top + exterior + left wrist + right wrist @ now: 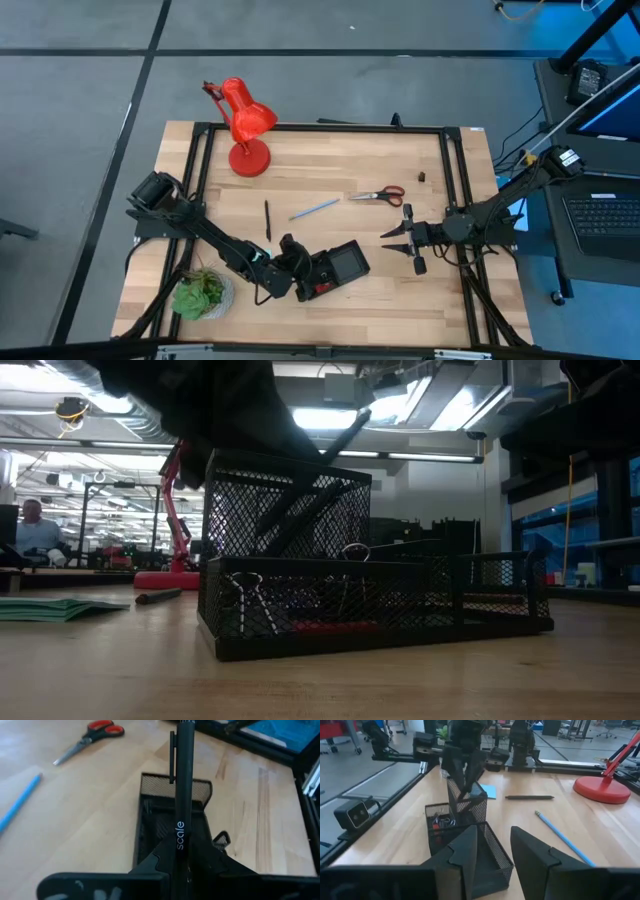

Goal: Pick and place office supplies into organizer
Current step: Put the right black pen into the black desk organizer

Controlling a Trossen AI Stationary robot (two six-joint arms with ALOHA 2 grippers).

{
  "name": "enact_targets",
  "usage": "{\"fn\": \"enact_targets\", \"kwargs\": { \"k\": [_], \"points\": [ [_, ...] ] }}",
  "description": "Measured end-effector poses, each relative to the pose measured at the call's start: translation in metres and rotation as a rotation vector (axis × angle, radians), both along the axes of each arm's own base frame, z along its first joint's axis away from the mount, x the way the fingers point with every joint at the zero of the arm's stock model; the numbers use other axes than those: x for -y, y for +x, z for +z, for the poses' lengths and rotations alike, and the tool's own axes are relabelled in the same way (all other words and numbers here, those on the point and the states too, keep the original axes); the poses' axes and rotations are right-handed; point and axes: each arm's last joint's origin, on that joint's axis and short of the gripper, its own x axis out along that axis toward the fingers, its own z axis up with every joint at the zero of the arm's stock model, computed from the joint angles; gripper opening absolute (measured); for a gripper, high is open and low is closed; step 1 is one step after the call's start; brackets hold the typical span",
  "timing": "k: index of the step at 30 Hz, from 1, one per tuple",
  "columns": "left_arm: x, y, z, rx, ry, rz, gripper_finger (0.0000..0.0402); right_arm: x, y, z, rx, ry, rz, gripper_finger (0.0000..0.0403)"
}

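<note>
Left wrist view: your left gripper point(181, 865) has its jaws clamped on a black pen point(183, 785), held over the mesh organizer point(150, 815).
Right gripper point(408, 240): jaws apart, empty, just beside the organizer.
Tabletop point(330, 300): scissors point(378, 195), blue pencil point(314, 209).

the scene is evenly and softly lit from overhead, and the pale wooden slatted table top point(330, 290) shows only faint, short shadows under the arms in the high view. in the low view the long white ceiling light panels point(330, 418) glare brightly, so the black wire-mesh desk organizer point(340, 595) stands nearly in silhouette and the near table edge is blurred. in the left wrist view the black plastic clip pen point(182, 790) is sharp while the red-handled metal scissors point(90, 737) are soft. the right wrist view bends straight lines at its edges, and blue monitor light tints the high view's right edge.
</note>
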Motion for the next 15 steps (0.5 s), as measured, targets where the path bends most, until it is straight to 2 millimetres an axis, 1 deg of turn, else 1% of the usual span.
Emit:
{"fn": "enact_targets", "kwargs": {
  "k": [5,15],
  "points": [
    [0.0018,0.0026,-0.0048,-0.003,-0.002,-0.011,0.0031,-0.0001,0.0000,-0.0003,-0.001,-0.015,0.003,0.0122],
    [0.0018,0.0021,-0.0064,-0.024,0.023,-0.030,0.0036,-0.0001,0.0000,-0.0003,-0.001,-0.014,0.002,0.0122]
  ]
}}
